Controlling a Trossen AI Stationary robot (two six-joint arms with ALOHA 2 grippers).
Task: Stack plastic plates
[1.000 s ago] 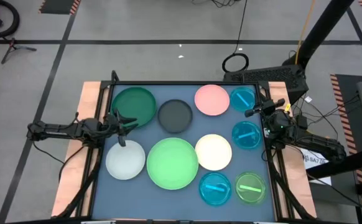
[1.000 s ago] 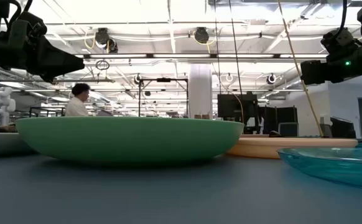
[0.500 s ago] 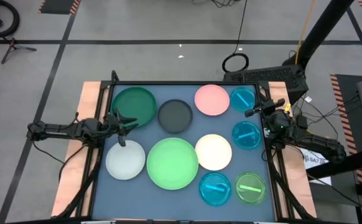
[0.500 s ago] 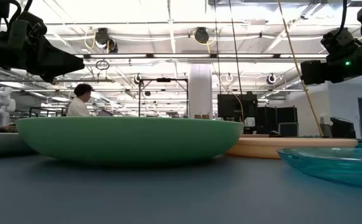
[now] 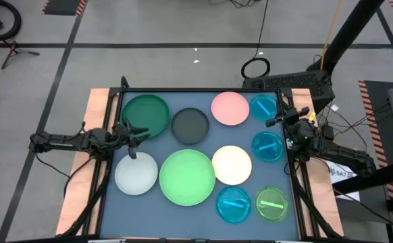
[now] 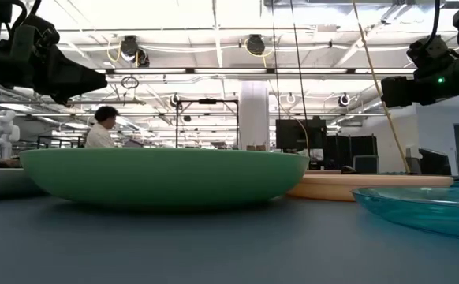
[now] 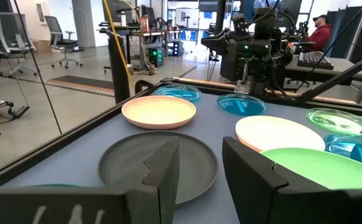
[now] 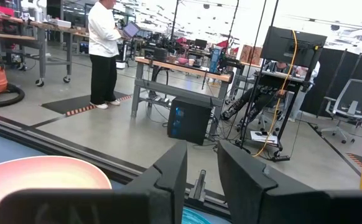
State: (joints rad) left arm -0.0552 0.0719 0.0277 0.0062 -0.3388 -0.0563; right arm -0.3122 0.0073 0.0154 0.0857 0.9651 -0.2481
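Several plastic plates lie flat and apart on the blue-grey table: dark green point(image 5: 146, 115), dark grey point(image 5: 190, 125), pink point(image 5: 230, 109), cream point(image 5: 231, 165), a large light green one point(image 5: 187, 177), white point(image 5: 136, 173), lime point(image 5: 272, 203) and three translucent blue ones point(image 5: 267, 146). My left gripper point(image 5: 140, 135) hovers level at the table's left side, between the dark green and white plates, open and empty point(image 7: 199, 174). My right gripper point(image 5: 272, 121) hovers at the right edge between two blue plates, open and empty point(image 8: 201, 174).
A raised black frame point(image 5: 196, 90) runs around the table. Bare tabletop point(image 5: 149, 216) shows along the near left. In the low view the light green plate point(image 6: 163, 177) fills the foreground, with both arms high above it. People stand in the room beyond.
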